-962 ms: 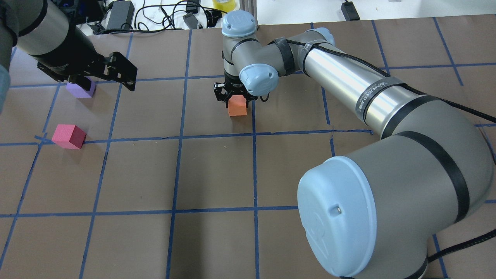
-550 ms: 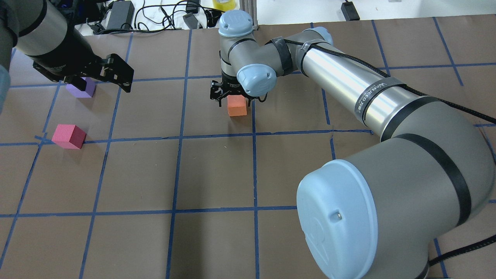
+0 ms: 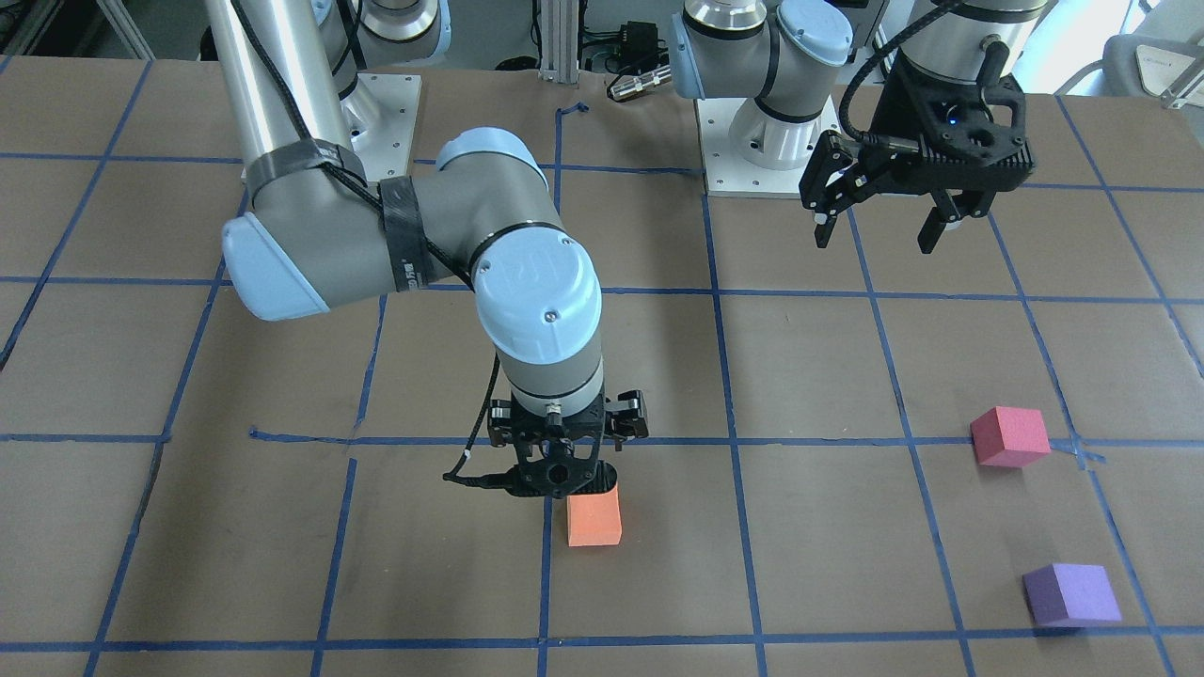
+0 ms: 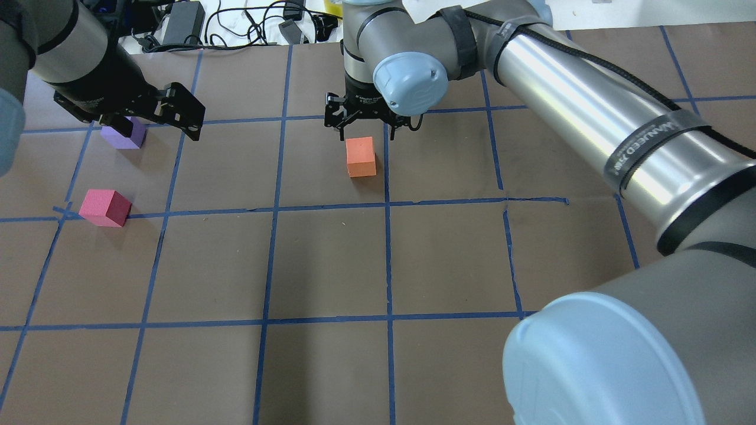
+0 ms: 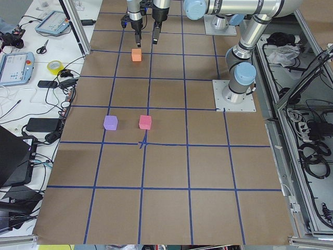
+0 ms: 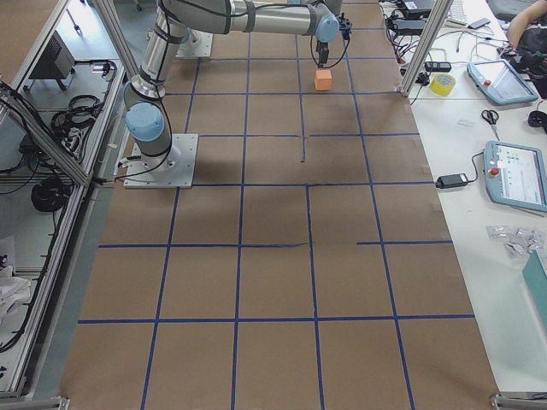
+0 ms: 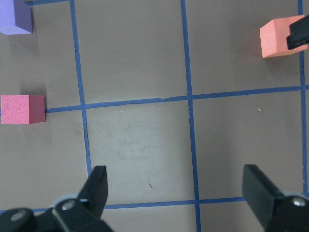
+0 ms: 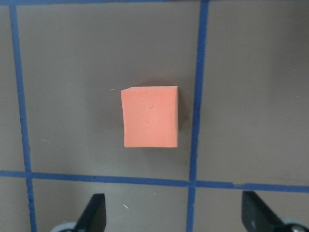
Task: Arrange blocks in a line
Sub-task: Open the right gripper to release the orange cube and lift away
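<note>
The orange block (image 4: 361, 156) rests on the brown paper beside a blue tape line and fills the middle of the right wrist view (image 8: 150, 116). My right gripper (image 4: 366, 131) is rising well above it, open and empty, with its fingers (image 8: 91, 212) clear of the block. The pinkish-red block (image 4: 106, 207) and the purple block (image 4: 125, 133) sit apart at the left. My left gripper (image 4: 156, 124) is open and empty high in the air, well away from the purple block. Its wrist view shows all three blocks: purple (image 7: 15, 17), pinkish-red (image 7: 22, 109) and orange (image 7: 277, 36).
The table (image 4: 331, 265) is covered in brown paper with a blue tape grid. Cables, power bricks and a roll of tape (image 5: 54, 66) lie off the far edge. The arm bases (image 3: 762, 141) stand at the robot's side.
My right gripper has lifted up and away from the orange block, which stays on the table in the same spot. My left gripper has hardly moved.
</note>
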`<action>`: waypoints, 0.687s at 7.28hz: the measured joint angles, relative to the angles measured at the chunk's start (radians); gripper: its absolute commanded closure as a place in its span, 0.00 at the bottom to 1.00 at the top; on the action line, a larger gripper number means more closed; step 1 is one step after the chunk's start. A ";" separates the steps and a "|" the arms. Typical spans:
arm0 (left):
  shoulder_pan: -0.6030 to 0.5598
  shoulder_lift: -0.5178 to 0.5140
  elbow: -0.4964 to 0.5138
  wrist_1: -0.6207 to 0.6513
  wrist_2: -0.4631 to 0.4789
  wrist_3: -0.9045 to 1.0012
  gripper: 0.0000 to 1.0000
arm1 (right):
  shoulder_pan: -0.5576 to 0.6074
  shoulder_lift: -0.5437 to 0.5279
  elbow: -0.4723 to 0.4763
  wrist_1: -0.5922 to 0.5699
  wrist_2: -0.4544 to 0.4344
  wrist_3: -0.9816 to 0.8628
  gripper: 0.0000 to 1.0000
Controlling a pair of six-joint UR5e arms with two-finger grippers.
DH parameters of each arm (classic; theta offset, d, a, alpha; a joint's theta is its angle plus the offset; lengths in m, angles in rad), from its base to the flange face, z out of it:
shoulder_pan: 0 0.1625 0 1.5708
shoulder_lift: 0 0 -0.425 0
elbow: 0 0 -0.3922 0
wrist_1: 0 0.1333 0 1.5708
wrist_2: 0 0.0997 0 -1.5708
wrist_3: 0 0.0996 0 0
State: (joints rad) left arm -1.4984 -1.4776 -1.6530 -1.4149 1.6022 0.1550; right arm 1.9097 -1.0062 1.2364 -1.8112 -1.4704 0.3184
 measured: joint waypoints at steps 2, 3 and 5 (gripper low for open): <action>0.004 -0.013 0.011 0.004 -0.001 0.012 0.00 | -0.091 -0.101 0.027 0.109 -0.012 -0.123 0.00; 0.007 -0.033 0.012 0.007 -0.005 0.013 0.00 | -0.143 -0.167 0.061 0.149 -0.042 -0.215 0.00; 0.008 -0.125 0.011 0.080 -0.014 -0.018 0.00 | -0.231 -0.310 0.183 0.170 -0.107 -0.358 0.00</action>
State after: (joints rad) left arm -1.4902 -1.6025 -1.6424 -1.3351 1.5883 0.1365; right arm 1.6783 -1.3164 1.4195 -1.6417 -1.5779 -0.0395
